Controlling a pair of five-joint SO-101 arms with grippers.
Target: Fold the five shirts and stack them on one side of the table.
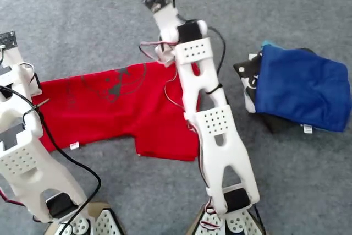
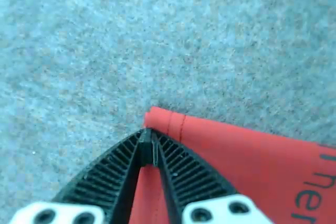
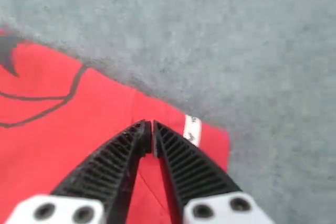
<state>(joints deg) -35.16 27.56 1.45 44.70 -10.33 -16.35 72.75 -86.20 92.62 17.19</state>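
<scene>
Red shirt [image 1: 110,108] lies flat on the grey desk [image 1: 82,20], spread sideways from the left arm [image 1: 22,152] to the right arm [image 1: 220,136]. A dark print [image 1: 118,81] sits near the shirt's far edge. On its right side the cloth reaches closer to the arm bases than on its left.

Left jaws: narrow, tips together on red cloth just behind a stitched hem corner [image 2: 165,121], at the shirt's left end. Grey desk shows all round that corner.

Right jaws: narrow, tips pinched on red cloth at the shirt's far edge, to the right of the print. A small white label [image 3: 192,129] lies just beside the tips, and the cloth edge is close beyond it.

At the desk's right side, well apart from the red shirt, is a stack. A folded blue shirt [image 1: 302,86] is on top, and black-and-white cloth [image 1: 247,72] shows under its left edge. Cannot tell how many pieces lie below.
</scene>
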